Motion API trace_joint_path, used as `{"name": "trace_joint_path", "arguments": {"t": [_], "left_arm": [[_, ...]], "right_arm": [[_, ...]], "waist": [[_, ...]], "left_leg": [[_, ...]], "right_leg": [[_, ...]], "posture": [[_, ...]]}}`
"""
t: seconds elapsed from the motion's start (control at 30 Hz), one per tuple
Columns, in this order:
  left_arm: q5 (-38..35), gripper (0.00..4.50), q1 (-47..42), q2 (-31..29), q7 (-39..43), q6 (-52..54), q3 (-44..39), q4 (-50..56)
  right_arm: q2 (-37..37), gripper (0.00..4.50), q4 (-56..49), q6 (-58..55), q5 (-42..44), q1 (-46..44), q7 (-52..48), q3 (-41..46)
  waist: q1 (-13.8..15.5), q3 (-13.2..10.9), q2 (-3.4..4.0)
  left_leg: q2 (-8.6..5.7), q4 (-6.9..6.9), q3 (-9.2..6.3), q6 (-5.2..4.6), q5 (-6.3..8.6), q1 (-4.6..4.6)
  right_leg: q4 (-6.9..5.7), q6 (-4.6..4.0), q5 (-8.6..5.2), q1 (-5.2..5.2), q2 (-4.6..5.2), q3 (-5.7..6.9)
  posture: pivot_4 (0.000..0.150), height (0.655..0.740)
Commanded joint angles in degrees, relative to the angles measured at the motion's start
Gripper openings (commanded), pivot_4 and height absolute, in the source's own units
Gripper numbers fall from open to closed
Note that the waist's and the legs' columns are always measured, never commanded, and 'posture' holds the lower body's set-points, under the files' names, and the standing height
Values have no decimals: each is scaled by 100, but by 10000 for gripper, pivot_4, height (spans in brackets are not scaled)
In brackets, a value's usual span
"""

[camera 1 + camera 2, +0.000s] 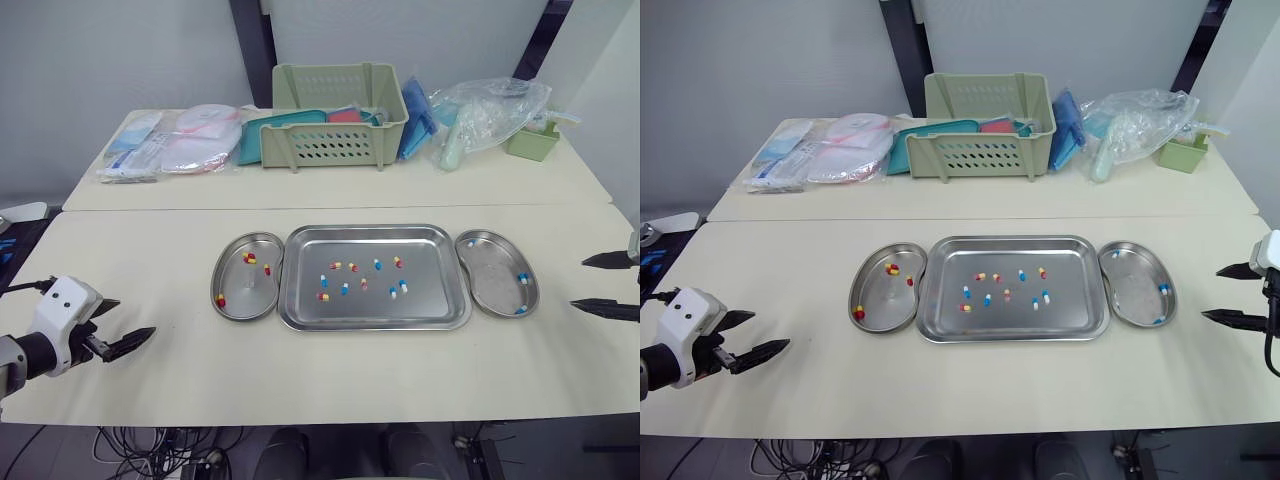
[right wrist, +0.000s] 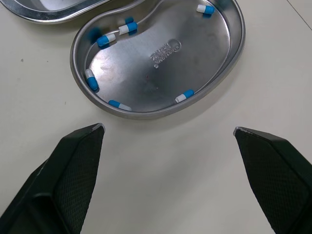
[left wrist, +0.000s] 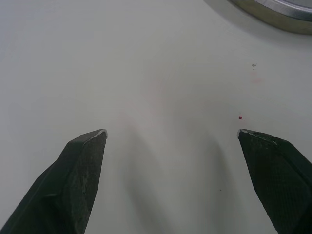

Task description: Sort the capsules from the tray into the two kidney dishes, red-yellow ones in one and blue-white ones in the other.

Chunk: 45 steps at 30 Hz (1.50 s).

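A steel tray (image 1: 420, 250) lies mid-table with several red-yellow capsules (image 1: 335, 266) and blue-white capsules (image 1: 377, 264) scattered in it. The left kidney dish (image 1: 232, 247) touches its left side and holds several red-yellow capsules (image 1: 249, 258). The right kidney dish (image 2: 161, 53) holds several blue-white capsules (image 2: 108, 39). My left gripper (image 1: 135, 317) hovers open over bare table left of the left dish, nothing between its fingers. My right gripper (image 1: 578, 282) stands open and empty just right of the right dish.
A second table behind carries a green basket (image 1: 335, 115), packets in plastic (image 1: 185, 140), a clear bag (image 1: 490, 110) and a small green box (image 1: 532, 140). Bare tabletop stretches in front of the tray and on both sides.
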<state>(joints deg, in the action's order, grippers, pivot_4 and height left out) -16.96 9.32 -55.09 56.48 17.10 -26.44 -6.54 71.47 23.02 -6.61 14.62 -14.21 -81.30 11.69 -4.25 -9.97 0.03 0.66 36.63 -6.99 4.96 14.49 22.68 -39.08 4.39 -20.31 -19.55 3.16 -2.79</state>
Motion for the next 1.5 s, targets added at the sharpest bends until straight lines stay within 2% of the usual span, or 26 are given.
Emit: {"name": "trace_joint_path", "arguments": {"t": [0.03, 0.5, 1.17, 1.33, 1.5], "left_arm": [[40, 44418, -142, -182, 36, -110, -44, -111], [-283, 44418, -219, -56, 377, -174, -360, -553], [-387, 44418, 284, -39, 723, -330, -354, -207], [-606, 44418, 543, 178, 684, -137, -321, 514], [-882, 44418, 928, 433, 548, 234, -400, 1347]], "right_arm": [[77, 45000, 28, 134, 4, 43, -40, 153], [24, 45000, 374, 266, 118, -35, 122, 275], [-80, 45000, 68, 427, 201, 487, 176, 576], [-311, 45000, -1322, 145, 569, 1427, 206, 1167], [-991, 45000, -3733, -769, 1188, 2239, 824, 1304]], "waist": [[1, 0, 0], [-2, 0, 1], [-1, -1, 1], [46, 0, 1], [66, 0, 1]], "left_leg": [[0, 0, 0, 0, 0, 0], [0, 0, 0, 0, 0, -1], [0, 1, 0, 0, 0, 0], [0, 1, 0, 0, 0, 3], [3, 0, -2, 0, 0, 0]], "right_leg": [[0, 0, 0, 0, 0, 0], [-2, 0, 0, -1, 0, 0], [-2, 0, 0, 0, 0, 0], [-1, 0, 0, 0, 0, 0], [-1, 0, 0, 5, -2, 1]], "posture": [[1500, 7400], [1500, 7400], [1500, 7400], [1500, 7400], [1500, 7400]]}}
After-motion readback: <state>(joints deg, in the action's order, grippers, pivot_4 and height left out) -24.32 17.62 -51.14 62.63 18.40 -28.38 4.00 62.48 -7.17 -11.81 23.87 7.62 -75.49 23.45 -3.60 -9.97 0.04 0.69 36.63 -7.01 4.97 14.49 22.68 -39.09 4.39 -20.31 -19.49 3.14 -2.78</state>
